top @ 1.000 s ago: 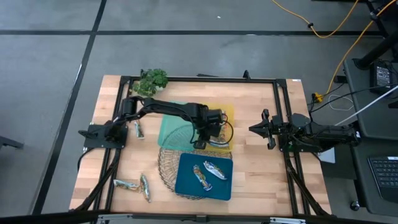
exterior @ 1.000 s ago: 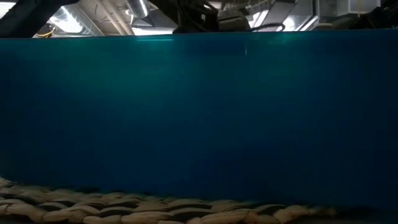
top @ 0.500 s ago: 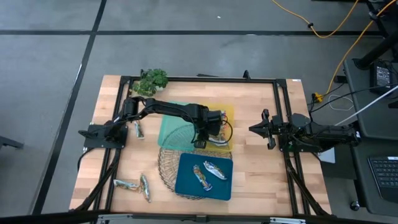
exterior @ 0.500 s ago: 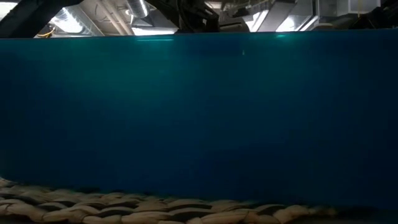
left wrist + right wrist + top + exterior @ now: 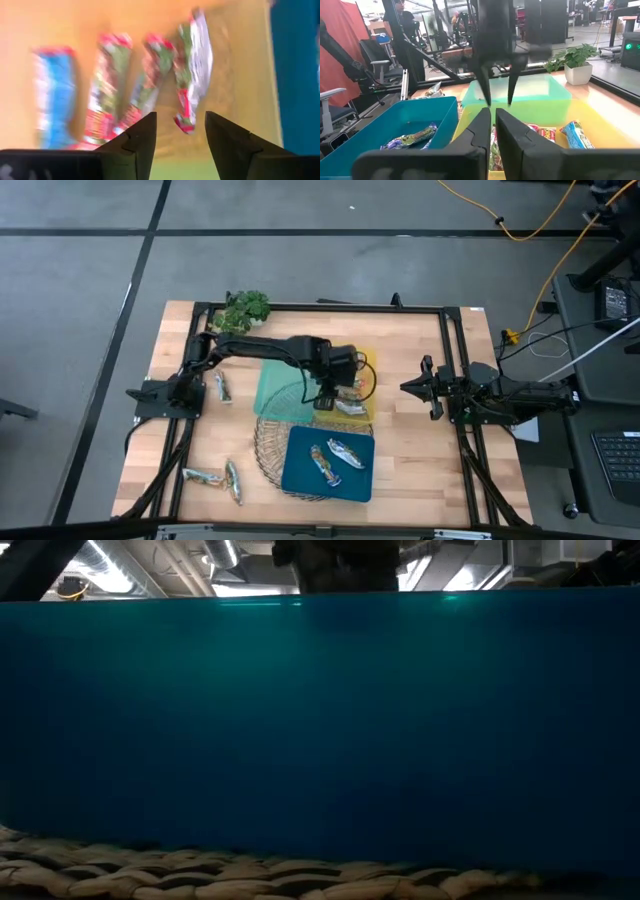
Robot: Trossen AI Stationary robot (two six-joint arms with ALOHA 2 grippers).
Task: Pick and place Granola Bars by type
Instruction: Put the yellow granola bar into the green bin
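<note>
Two granola bars (image 5: 333,457) were seen from above in the blue tray (image 5: 300,478) by the table's near edge, others loose near the left edge; the left gripper (image 5: 326,398) hung over the yellow tray (image 5: 370,362), apparently sorting by type. The right gripper (image 5: 413,387) waited toward the right edge. From the left wrist, its fingers stood parted, empty, above red-green crinkled foil bars (image 5: 150,80) and a blue one (image 5: 55,95). From the right wrist, its fingers (image 5: 512,135) looked nearly closed, empty.

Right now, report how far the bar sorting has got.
Done: two bars lie in the blue tray, several in the yellow tray. In hand: nothing; the open left end effector hovers above the yellow tray. Left: three bars on the table. The right end effector waits.
</note>
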